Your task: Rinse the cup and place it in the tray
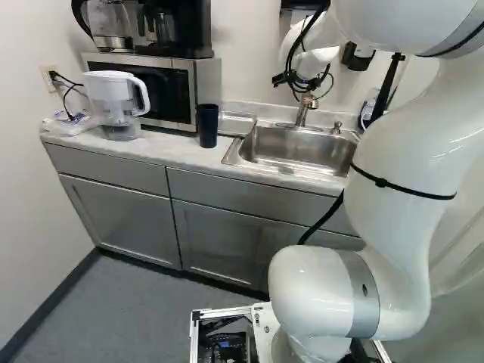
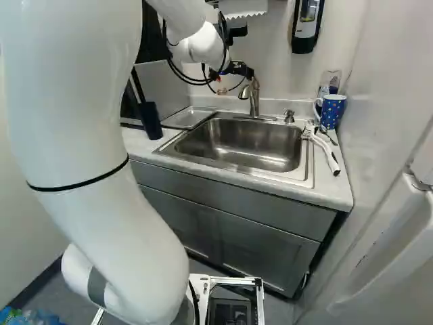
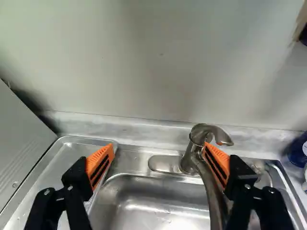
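The gripper (image 1: 301,83) hangs above the back of the sink (image 2: 237,145), close to the tap (image 2: 254,98). In the wrist view the gripper (image 3: 158,163) stands wide open, nothing held; one orange pad (image 3: 217,165) overlaps the tap (image 3: 204,167), and contact cannot be told. The other finger is over the edge of the metal tray (image 3: 60,165) beside the basin. A dark blue cup (image 1: 207,125) stands upright on the counter near that tray, well away from the gripper. A dotted blue mug (image 2: 332,111) is at the counter's far right in the right base view.
A microwave (image 1: 204,79) and a white water pitcher (image 1: 113,98) stand left of the dark cup. A white-handled brush (image 2: 323,145) lies right of the sink. A soap dispenser (image 2: 308,24) hangs on the wall. Cabinets (image 1: 219,242) front the counter.
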Robot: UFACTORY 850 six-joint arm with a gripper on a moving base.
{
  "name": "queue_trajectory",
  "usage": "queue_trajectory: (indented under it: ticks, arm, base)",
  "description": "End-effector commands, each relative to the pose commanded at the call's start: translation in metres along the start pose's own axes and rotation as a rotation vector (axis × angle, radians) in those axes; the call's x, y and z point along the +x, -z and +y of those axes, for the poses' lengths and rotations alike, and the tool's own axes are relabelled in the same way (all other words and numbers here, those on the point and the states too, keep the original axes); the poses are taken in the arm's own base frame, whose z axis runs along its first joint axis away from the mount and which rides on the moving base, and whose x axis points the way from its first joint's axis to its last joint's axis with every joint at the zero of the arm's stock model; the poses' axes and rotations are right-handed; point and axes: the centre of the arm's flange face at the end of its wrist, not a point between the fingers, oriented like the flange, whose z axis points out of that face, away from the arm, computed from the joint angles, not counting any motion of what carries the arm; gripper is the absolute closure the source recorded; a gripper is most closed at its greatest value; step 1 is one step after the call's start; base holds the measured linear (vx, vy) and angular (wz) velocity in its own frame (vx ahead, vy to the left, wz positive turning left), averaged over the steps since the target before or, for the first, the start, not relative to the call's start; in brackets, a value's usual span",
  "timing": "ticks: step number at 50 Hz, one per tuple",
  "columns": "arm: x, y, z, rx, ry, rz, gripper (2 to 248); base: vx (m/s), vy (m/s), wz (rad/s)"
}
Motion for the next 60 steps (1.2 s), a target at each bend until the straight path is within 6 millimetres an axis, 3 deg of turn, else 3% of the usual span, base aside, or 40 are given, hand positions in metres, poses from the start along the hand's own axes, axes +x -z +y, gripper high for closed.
queue_trajectory:
  ticks: [60]
  arm:
    - [0.016,-0.015,0.014,-0.022,-0.008,0.114,3]
  base:
    - [0.000,0.000,0.000]
